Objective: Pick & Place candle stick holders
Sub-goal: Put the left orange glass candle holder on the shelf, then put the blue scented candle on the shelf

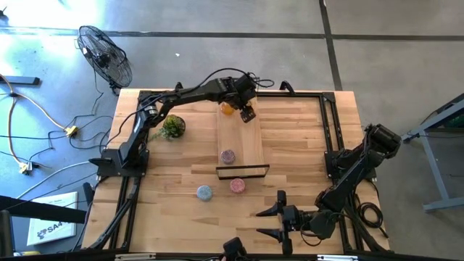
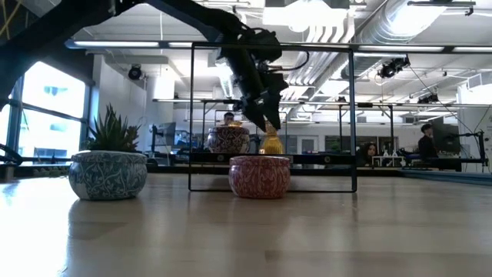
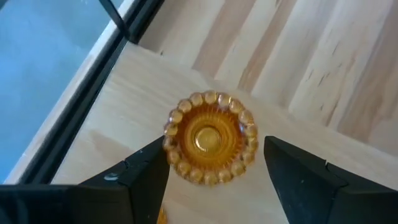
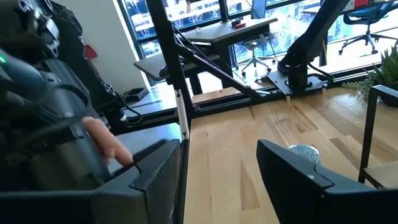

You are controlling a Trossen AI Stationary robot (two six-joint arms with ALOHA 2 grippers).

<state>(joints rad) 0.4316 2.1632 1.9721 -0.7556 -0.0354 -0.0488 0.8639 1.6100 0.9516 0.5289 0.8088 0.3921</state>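
A wooden table was seen from above, with two dark robot arms mounted at its sides. The left gripper [image 1: 239, 109] reached over the far end of a long wooden tray [image 1: 250, 141] framed in thin black metal at the table's centre. Its fingers stood open on either side of an amber candle holder [image 3: 210, 137], which sat on the tray's pale wood just inside the far rim. The wrist camera looked almost straight down into the holder's beaded rim, so the fingers were lined up to close across its widest part. Whether they touched the glass was hard to tell; a thin gap seemed to show on each side.

A pink candle holder [image 1: 228, 156] sat further along the tray, near its near end, suggesting the tray was where holders were being gathered or taken from. A second pink candle holder [image 1: 237, 185] rested on the bare table just outside the tray's near end, and a light-blue candle holder [image 1: 204, 192] lay beside it, a little to the left. A small potted plant [image 1: 172, 126] stood left of the tray, clear of the work.

The right gripper [image 1: 274, 221] waited raised at the near right of the table, fingers spread and holding nothing, pointed toward the centre and well apart from every holder, probably parked so it would not block the left arm.
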